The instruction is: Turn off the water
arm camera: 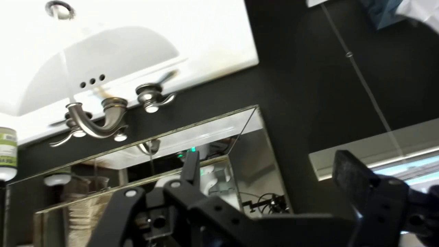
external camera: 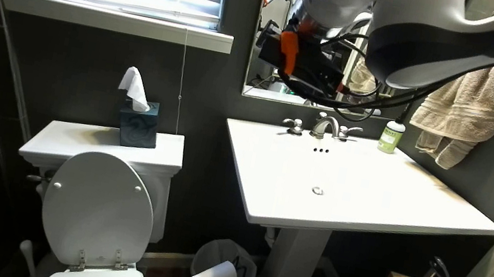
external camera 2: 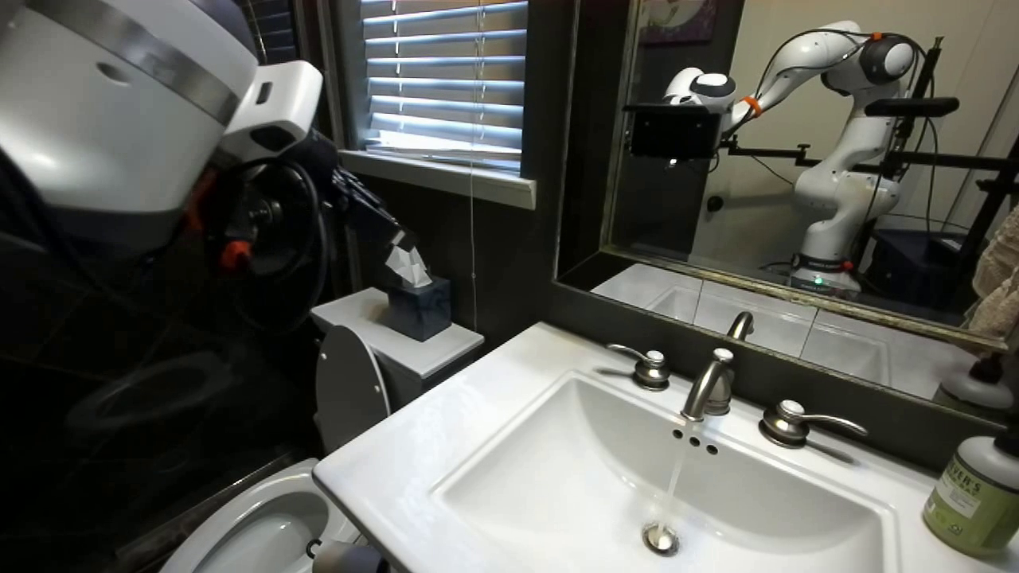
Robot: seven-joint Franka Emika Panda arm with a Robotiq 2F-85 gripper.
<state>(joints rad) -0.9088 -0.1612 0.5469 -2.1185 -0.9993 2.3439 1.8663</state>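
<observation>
Below the matt claw (arm camera: 269,168) stand a satin-metal faucet (external camera 2: 705,388), a smooth, glossy sink (external camera 2: 414,454) and a paper tissue (external camera 2: 409,267).

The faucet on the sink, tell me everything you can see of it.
The faucet looks like brushed metal, with a curved spout and two lever handles, one on each side, both pointing outward. It stands upright at the back of the white sink, below the mirror. A thin stream of water falls from the spout toward the drain, so it is on. The open pincer is clear of it.
</observation>
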